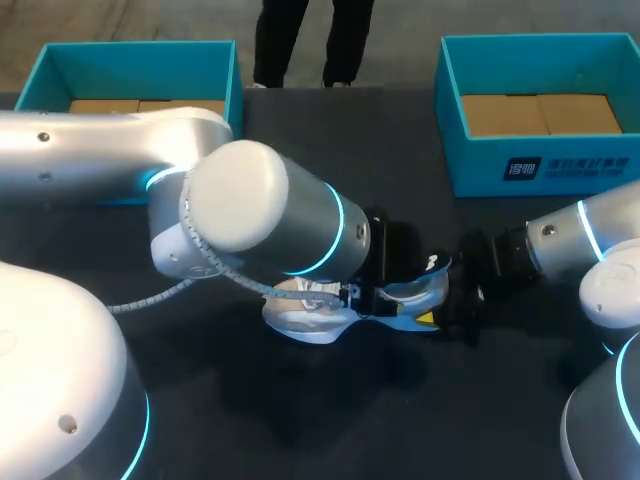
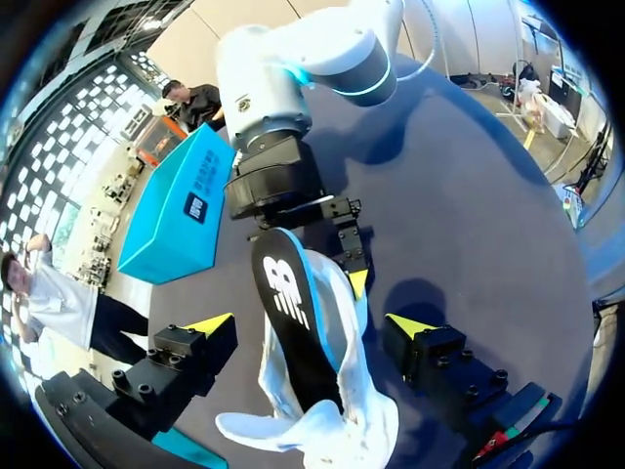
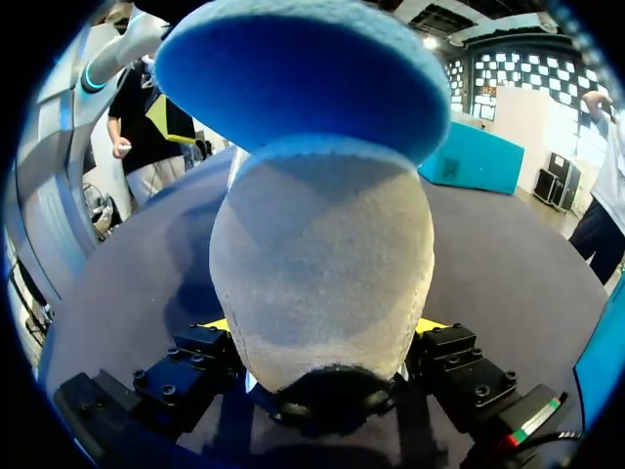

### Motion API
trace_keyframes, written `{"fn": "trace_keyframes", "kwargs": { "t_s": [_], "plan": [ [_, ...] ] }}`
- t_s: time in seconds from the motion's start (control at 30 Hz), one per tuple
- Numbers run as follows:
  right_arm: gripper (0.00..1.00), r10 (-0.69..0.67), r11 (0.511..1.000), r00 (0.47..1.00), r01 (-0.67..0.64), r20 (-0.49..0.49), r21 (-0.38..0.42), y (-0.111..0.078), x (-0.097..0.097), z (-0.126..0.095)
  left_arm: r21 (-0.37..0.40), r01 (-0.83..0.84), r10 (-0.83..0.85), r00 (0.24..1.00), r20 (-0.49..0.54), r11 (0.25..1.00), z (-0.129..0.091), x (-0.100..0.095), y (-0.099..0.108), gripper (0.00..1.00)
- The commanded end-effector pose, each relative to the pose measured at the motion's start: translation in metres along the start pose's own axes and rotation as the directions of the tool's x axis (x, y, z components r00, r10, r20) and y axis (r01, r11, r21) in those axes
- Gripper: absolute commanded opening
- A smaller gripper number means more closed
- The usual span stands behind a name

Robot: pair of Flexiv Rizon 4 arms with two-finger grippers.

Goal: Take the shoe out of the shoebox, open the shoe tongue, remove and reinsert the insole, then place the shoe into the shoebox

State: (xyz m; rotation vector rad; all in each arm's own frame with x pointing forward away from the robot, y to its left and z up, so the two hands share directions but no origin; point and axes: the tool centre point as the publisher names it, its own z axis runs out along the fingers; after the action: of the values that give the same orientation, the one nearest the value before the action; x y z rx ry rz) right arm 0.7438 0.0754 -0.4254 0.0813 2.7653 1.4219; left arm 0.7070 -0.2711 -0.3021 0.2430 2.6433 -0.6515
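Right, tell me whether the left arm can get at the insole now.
Probably yes: the insole stands up out of the shoe, bare, between the left arm's open jaws; the right jaws hold only the shoe's far end.

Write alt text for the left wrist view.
A white shoe lies between the fingers of the open left hand, a dark insole standing out of it. The right hand grips the shoe's far end; a blue shoebox stands beyond on the dark table.

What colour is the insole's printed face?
The insole is black with a white mark; left wrist view shows it best.
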Motion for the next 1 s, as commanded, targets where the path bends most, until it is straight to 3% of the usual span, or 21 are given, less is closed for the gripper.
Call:
{"fn": "trace_keyframes", "kwargs": {
  "t_s": [0.03,0.3,0.43,0.67,0.7,0.73,0.8,1.0],
  "plan": [
    [0.00,0.001,1.000,1.000,-0.001,0.000,0.006,0.001,0.000,0.002,-0.001,0.000,0.000,1.000,-0.006,1.000,0.003,-0.001,-0.001,1.00],
    [0.00,0.001,1.000,1.000,-0.001,0.000,0.006,0.001,0.000,0.002,-0.001,0.000,0.000,1.000,-0.006,1.000,0.003,-0.001,-0.001,1.00],
    [0.00,0.001,1.000,1.000,-0.001,0.000,0.006,0.001,0.000,0.002,0.023,0.010,-0.012,0.996,0.084,1.000,0.009,0.001,-0.005,1.00],
    [0.00,0.001,1.000,1.000,-0.001,0.000,0.006,0.001,0.000,0.002,0.026,0.035,-0.038,0.990,0.139,0.999,0.018,0.003,-0.005,1.00],
    [0.00,0.001,1.000,1.000,-0.001,0.000,0.006,0.001,0.000,0.002,0.017,0.040,-0.042,0.990,0.135,0.999,0.020,0.002,-0.005,0.78],
    [0.00,0.001,1.000,1.000,-0.001,0.000,0.006,0.001,0.000,0.002,0.016,0.042,-0.044,0.989,0.138,0.999,0.022,0.002,-0.005,0.64],
    [0.00,0.001,1.000,1.000,-0.001,0.000,0.006,0.001,0.000,0.002,0.015,0.052,-0.054,0.989,0.137,0.999,0.025,0.001,-0.005,0.55],
    [0.00,0.001,1.000,1.000,-0.001,0.000,0.006,0.001,0.000,0.002,0.007,0.072,-0.073,0.986,0.148,0.997,0.033,-0.003,-0.009,0.54]
  ]
}}
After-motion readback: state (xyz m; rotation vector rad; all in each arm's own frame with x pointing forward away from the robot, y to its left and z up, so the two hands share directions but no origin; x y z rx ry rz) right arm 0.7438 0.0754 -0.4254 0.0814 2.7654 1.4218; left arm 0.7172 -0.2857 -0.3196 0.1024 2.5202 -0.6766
